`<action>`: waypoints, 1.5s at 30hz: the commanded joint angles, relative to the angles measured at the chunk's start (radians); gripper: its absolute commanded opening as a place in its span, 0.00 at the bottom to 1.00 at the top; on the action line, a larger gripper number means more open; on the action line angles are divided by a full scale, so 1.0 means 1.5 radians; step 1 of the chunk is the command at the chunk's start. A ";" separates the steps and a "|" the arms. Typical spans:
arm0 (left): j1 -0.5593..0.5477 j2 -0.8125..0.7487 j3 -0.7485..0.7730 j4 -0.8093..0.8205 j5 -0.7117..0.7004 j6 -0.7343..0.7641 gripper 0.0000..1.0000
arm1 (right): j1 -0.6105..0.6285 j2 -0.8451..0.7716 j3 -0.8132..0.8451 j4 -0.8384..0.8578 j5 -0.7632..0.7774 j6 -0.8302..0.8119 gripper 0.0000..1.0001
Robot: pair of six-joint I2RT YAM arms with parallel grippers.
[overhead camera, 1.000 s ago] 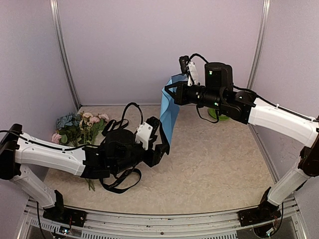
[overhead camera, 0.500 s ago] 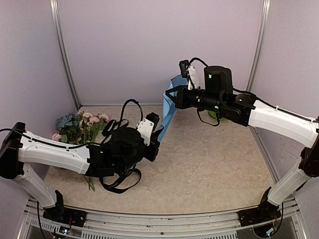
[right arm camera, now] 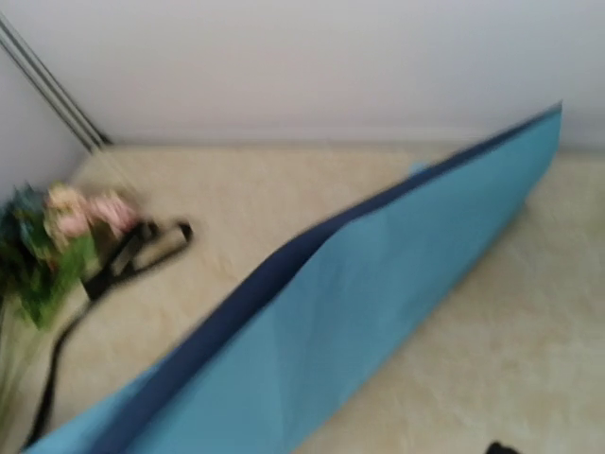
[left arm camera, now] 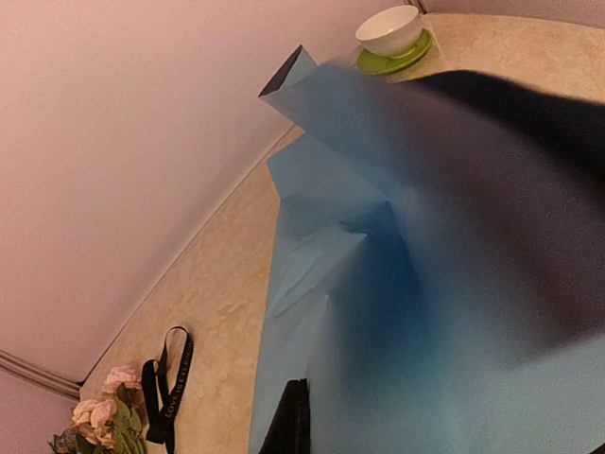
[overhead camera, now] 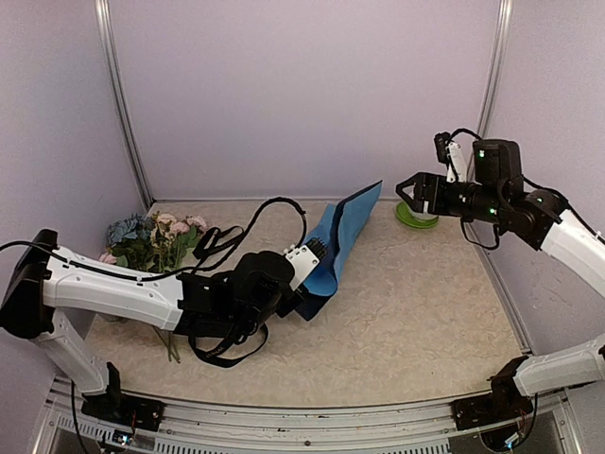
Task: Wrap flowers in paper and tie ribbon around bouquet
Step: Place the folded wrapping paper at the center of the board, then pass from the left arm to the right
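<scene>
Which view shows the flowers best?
Top external: the flowers lie sharp, blooms and leaves clear. Left wrist catches only a few blooms in its bottom-left corner; right wrist shows them blurred at its left edge.

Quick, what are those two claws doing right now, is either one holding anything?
Left gripper: closed, holding the near end of the blue paper.
Right gripper: open, holding nothing, well clear of the paper.
</scene>
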 commanded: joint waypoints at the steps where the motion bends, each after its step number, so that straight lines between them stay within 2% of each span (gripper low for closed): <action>1: 0.015 0.062 0.064 -0.099 0.060 -0.066 0.00 | -0.031 0.051 0.005 -0.099 -0.080 -0.019 0.82; 7: 0.032 0.108 0.108 -0.154 0.142 -0.169 0.00 | -0.036 0.079 -0.016 -0.105 -0.098 -0.034 0.82; 11: 0.087 0.061 0.062 -0.118 0.265 -0.278 0.00 | -0.055 0.079 -0.060 -0.099 -0.112 -0.033 0.83; 14: 0.152 -0.019 -0.023 -0.026 0.389 -0.378 0.00 | -0.082 0.089 -0.093 -0.080 -0.152 -0.032 0.83; 17: 0.209 -0.087 -0.147 0.124 0.494 -0.473 0.00 | -0.096 0.103 -0.116 -0.050 -0.177 -0.029 0.83; 23: 0.299 -0.181 -0.331 0.338 0.571 -0.630 0.00 | -0.101 0.167 -0.133 -0.010 -0.195 -0.036 0.82; 25: 0.332 -0.202 -0.374 0.388 0.586 -0.677 0.00 | -0.099 0.186 -0.139 0.015 -0.219 -0.048 0.76; 27: 0.332 -0.215 -0.367 0.360 0.578 -0.653 0.00 | -0.081 0.200 -0.141 0.030 -0.233 -0.060 0.72; 29: 0.311 -0.217 -0.341 0.304 0.548 -0.614 0.00 | -0.059 0.228 -0.144 0.056 -0.304 -0.028 0.73; 31: 0.296 -0.213 -0.328 0.284 0.535 -0.592 0.00 | -0.029 0.257 -0.153 0.095 -0.366 0.008 0.79; 34: 0.293 -0.207 -0.327 0.283 0.536 -0.590 0.00 | -0.001 0.274 -0.169 0.180 -0.394 0.096 0.84; 36: 0.292 -0.206 -0.330 0.287 0.535 -0.593 0.00 | -0.001 0.267 -0.191 0.244 -0.382 0.168 0.88; 40: 0.284 -0.201 -0.329 0.295 0.536 -0.592 0.00 | -0.001 0.275 -0.234 0.333 -0.373 0.318 0.87; 45: 0.275 -0.192 -0.330 0.301 0.530 -0.590 0.00 | -0.001 0.248 -0.265 0.367 -0.310 0.395 0.85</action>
